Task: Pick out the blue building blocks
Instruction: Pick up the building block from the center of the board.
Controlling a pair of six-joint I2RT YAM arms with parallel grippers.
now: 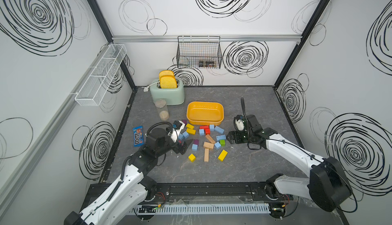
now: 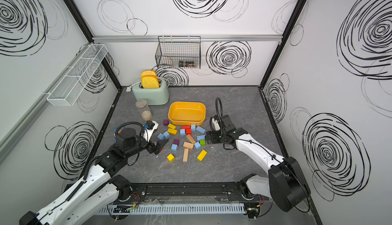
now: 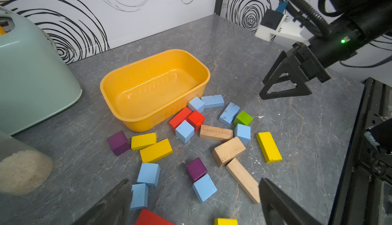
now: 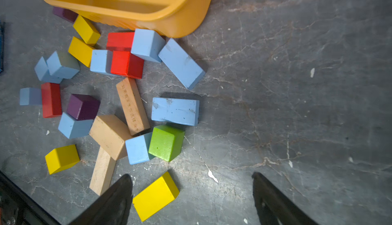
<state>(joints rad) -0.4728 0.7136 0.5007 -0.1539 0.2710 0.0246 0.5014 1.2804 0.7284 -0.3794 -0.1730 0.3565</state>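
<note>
The small pale sky-blue wooden blocks (image 1: 211,127) all lie on the grey stone-look table (image 1: 244,166). They are mixed into a heap with red, yellow, purple, green and plain wood blocks. The heap sits in the middle of the table. At 12 o'clock from it stands the orange-yellow plastic tub (image 1: 204,103), and one blue cube sits right beside the tub's near wall.

Two blue cubes (image 1: 185,134) sit side by side at 9 o'clock in the heap. Two long blue bricks (image 1: 219,129) lie at 2 and 3 o'clock. One more blue cube touches a purple cube (image 1: 196,142) at about 7 o'clock.

The left gripper (image 1: 186,146) hangs at the 9 o'clock edge of the heap. Its jaws are wide apart with nothing between them (a red block (image 3: 151,218) lies close by its fingers). The right gripper (image 1: 229,138) is at 3 o'clock, near the long blue bricks. Its jaws are spread wide too and hold nothing.

A mint-green toaster (image 1: 169,96) stands at 11 o'clock.
</note>
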